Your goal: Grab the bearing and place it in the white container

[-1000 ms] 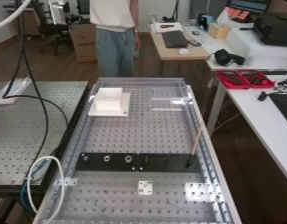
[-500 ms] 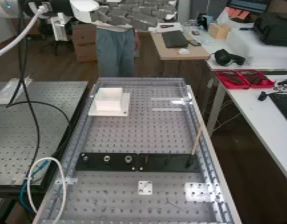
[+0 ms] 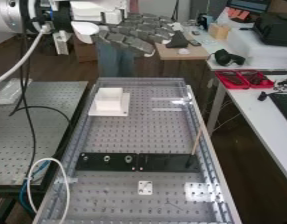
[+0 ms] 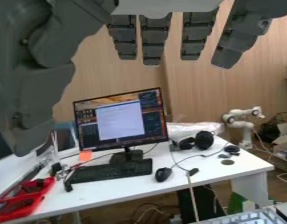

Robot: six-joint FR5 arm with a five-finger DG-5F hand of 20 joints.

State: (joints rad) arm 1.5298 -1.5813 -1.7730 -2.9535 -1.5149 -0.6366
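My dark grey hand [image 3: 137, 34] hangs released, fingers straight, above the perforated metal bench [image 3: 120, 134]. Below it are the white square container [image 3: 109, 100] and small metal ring-shaped bearings [image 3: 128, 159] on a black plate [image 3: 117, 166]; beyond, a white desk [image 4: 137, 184].

Indoor light was soft, fairly even. High view: white glare hit the counter [image 3: 120, 135] near its right side; floor [image 3: 240, 165] beside it was dark. Wrist view: monitor [image 4: 120, 120] glowed.
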